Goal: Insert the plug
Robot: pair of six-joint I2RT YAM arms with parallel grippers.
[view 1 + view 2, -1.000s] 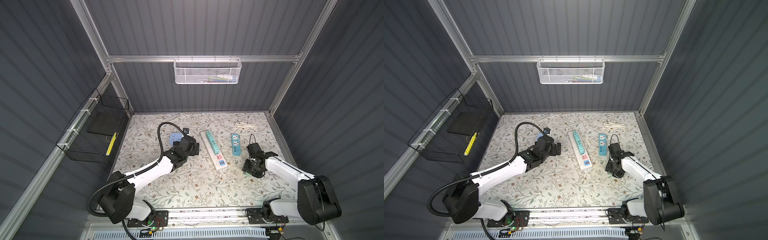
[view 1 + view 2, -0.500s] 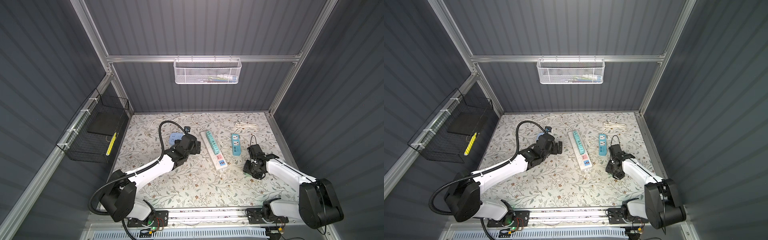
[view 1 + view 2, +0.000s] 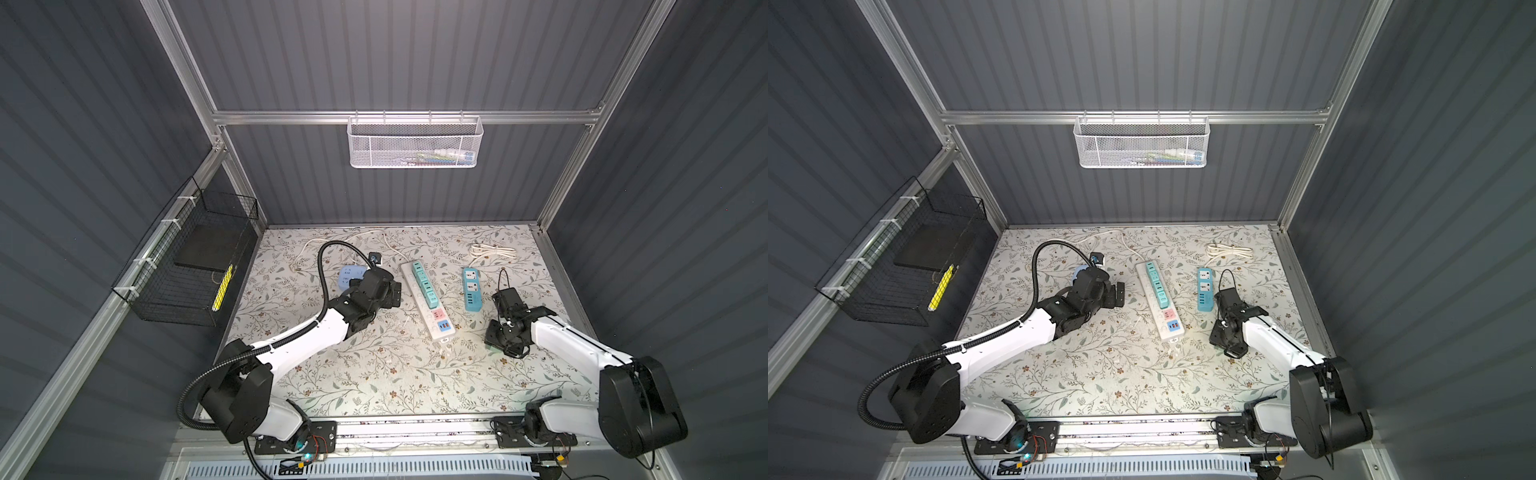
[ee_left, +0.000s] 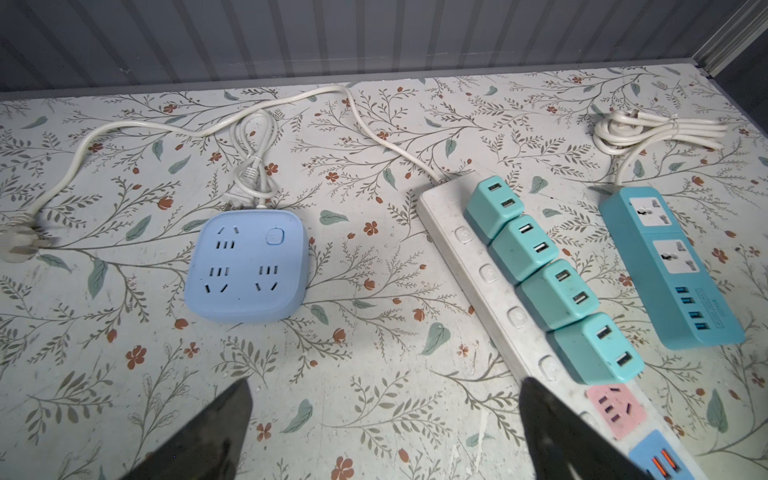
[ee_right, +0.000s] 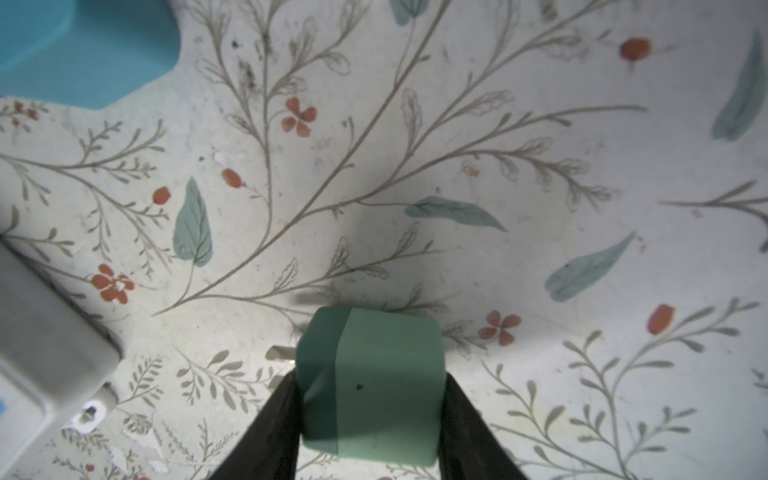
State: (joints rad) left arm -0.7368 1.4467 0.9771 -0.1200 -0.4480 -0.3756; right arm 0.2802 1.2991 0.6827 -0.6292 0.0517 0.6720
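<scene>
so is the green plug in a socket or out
Out. In the right wrist view the green plug is clamped in the right pincer over the floral mat, one prong bare, no socket around it.

Plug [image 5: 386, 353]: green cube, rounded edges, dark speck on face. Metal prong [image 5: 279, 353] sticks out sideways. Pinched on opposite sides by right hand [image 5: 369, 384], down at floral counter [image 5: 540, 166]; touching or just above, cannot tell. Near end of white power strip [image 5: 45, 353]. Power strip carries four teal cubes in row; pink socket [image 4: 615, 409] uncovered.
</scene>
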